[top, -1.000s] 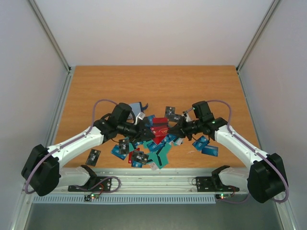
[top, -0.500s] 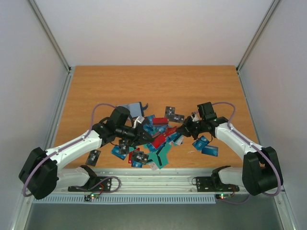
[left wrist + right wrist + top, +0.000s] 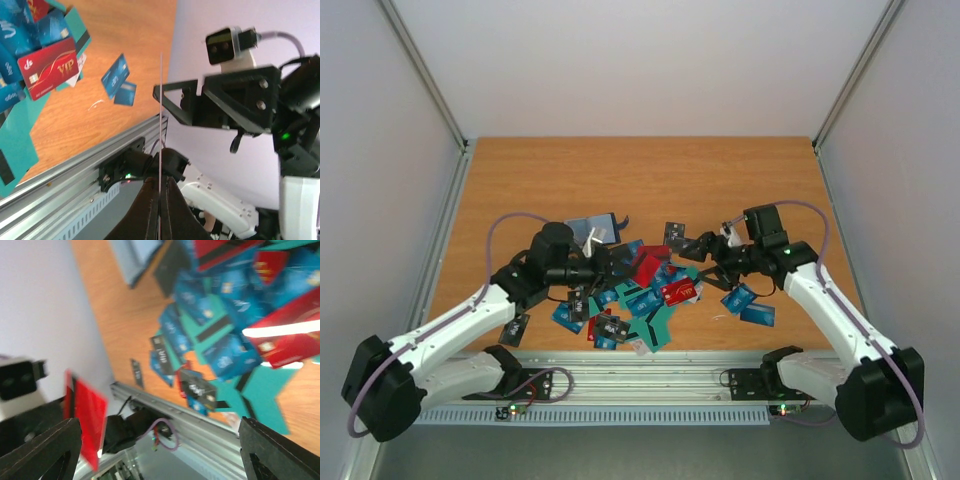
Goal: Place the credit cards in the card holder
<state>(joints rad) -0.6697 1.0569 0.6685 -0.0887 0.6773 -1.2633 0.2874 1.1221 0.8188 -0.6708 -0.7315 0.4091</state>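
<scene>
From above, the cards [image 3: 642, 300] lie heaped on the counter [image 3: 650, 175] close to its near edge, about midway between left and right. The holder [image 3: 592, 229] lies open at the heap's far-left side, grey-blue inside up, so a pocket is on offer. The left gripper [image 3: 618, 268] hangs just beside the holder, closed on a red card [image 3: 645, 263]. The right gripper [image 3: 705, 250] hangs over the heap's right side, spread wide and carrying nothing.

In the left wrist view we see the held card only as a thin upright line, pinched at its lower end. We judge it is held this way to leave the free end clear for sliding into the holder. Below it a red VIP card [image 3: 47, 67] rests flat on the heap.

In the right wrist view the jaws stand far apart at the two bottom corners — nothing lies between them but the heap below. The red card stands upright at the left, and the holder shows at the top edge. We reckon the right arm is placed there to take the red card back from the left gripper.
</scene>
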